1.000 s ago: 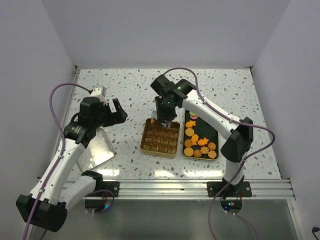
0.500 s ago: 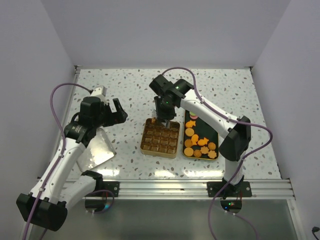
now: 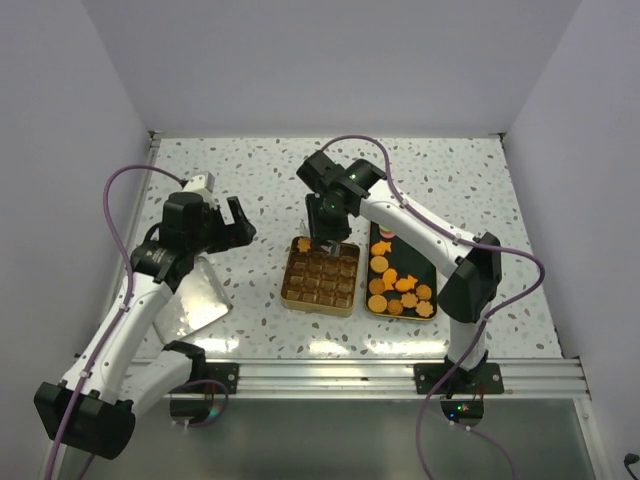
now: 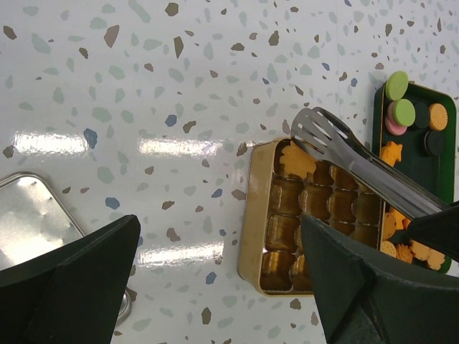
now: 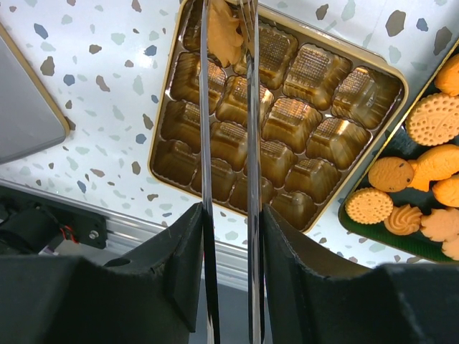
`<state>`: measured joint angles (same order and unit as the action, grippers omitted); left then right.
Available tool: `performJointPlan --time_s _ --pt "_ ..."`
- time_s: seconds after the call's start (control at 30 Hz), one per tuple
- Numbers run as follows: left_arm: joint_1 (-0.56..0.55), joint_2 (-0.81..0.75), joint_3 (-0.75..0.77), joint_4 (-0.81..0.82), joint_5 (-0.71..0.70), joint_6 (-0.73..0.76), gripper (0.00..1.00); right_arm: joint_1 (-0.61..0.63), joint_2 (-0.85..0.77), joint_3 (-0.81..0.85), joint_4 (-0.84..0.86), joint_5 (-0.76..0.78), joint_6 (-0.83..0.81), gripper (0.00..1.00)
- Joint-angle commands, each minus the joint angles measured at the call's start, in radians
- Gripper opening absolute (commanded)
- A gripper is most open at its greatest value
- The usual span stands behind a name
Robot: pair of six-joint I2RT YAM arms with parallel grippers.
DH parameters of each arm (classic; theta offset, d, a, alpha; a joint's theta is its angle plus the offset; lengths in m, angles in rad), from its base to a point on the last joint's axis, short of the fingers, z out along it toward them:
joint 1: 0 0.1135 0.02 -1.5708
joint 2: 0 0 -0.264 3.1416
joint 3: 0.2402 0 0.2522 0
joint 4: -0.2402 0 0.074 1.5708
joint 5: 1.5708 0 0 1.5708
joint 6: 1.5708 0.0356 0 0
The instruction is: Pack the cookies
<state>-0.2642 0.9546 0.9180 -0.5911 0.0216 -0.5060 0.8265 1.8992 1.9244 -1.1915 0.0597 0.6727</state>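
Observation:
Several orange-tan cookies [image 3: 400, 290] lie in a dark green tray [image 3: 416, 262], also in the right wrist view [image 5: 434, 118]. A gold compartment tray [image 3: 318, 308] sits left of it. My right gripper [image 3: 330, 208] is shut on metal tongs [image 5: 251, 107]. The tong tips are over the gold tray's far-left corner cell, where one cookie [image 5: 226, 36] sits between the blades. I cannot tell whether the blades still pinch it. This cookie also shows in the left wrist view [image 4: 296, 161]. My left gripper [image 3: 232, 225] is open and empty above the table, left of the gold tray [image 4: 251, 208].
A silver lid [image 3: 200, 295] lies at the left under my left arm, also in the left wrist view [image 4: 29, 215]. Green and pink discs [image 4: 398, 100] and dark round biscuits sit at the far end of the green tray. An aluminium rail [image 3: 400, 375] runs along the near edge.
The right gripper has barely moved the tongs over the far-left corner of the gold tray, and a cookie still shows in that corner cell. The left arm has barely moved.

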Motion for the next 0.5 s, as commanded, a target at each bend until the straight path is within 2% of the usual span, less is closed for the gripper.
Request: performJointPlan --time_s 0.0,0.23,0.47 --pt "-0.003 -0.002 0.001 0.04 0.006 -0.009 1.0 0.006 -0.005 0.033 0.01 0.002 -0.009 0.38" --pt "-0.003 -0.002 0.002 0.04 0.003 -0.009 1.0 0.006 -0.009 0.048 0.001 0.017 -0.012 0.38" --pt "-0.003 0.004 0.004 0.045 0.006 -0.006 1.0 0.006 -0.025 0.048 0.036 -0.038 0.011 0.37"
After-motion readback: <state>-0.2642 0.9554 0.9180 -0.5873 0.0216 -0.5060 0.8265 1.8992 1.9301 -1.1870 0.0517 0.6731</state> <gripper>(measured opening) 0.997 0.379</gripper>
